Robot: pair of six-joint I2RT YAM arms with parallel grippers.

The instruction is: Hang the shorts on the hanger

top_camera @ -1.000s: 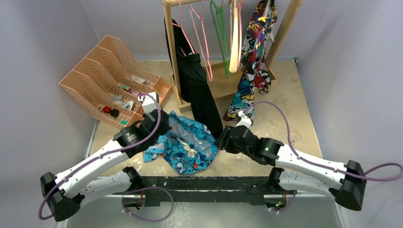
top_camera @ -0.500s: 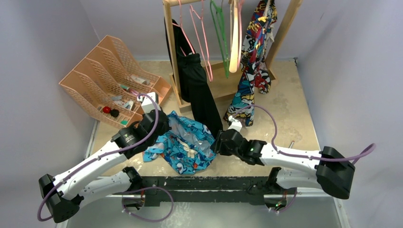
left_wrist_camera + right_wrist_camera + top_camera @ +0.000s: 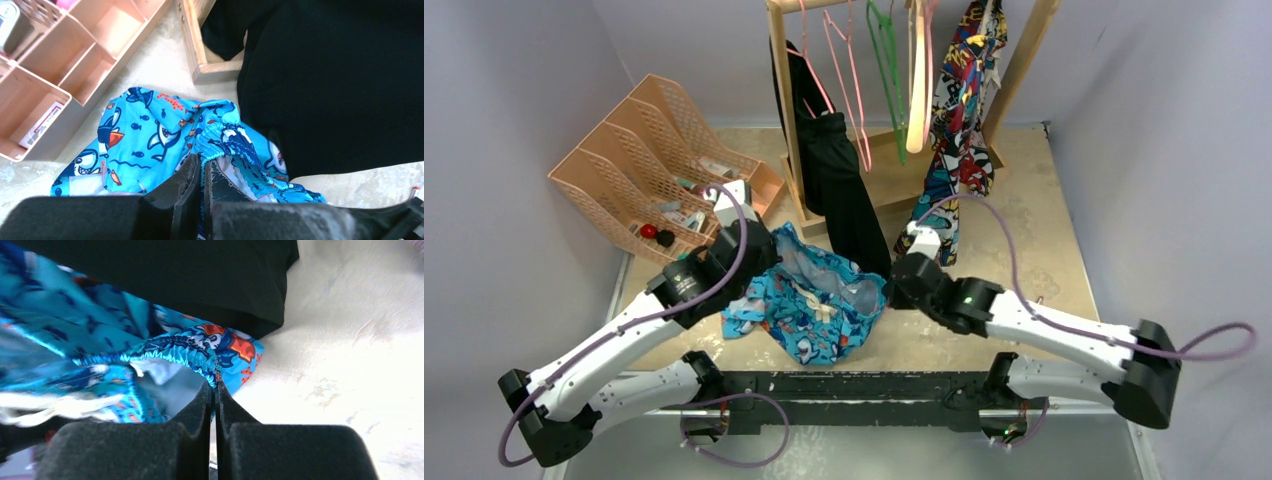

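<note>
**Both arms have the waistband: lift level, keep clear of the black cloth**

The shorts (image 3: 809,305) lie on the desk (image 3: 1024,230) between the two arms, just in front of the foot of the wooden rack (image 3: 786,100), with their far edge against the hem of the black garment (image 3: 839,190) hanging there. The left jaws are closed tight on a gathered fold at the left side of the waist. The right jaws are pinched shut on the elastic band at the right side. The waist opening gapes between the two grips, and the rest of the fabric sags onto the desk.

The pink hanger (image 3: 862,140) hangs on the rack rail, above and behind the shorts and well apart from them.

From where I stand, the step in hand looks like raising and spreading the shorts. To do it well:

- Raise both arms together, so neither pinch takes all the weight and slips off the elastic.
- Draw the grips apart until the band is straight. A slack band would be harder to guide onto thin wire.
- Pull slightly toward the near edge before going up. The black cloth touches the shorts and could drag along with them.
- Approach the hanger slowly, since it hangs free and I'd expect a nudge to set it swinging.
</note>
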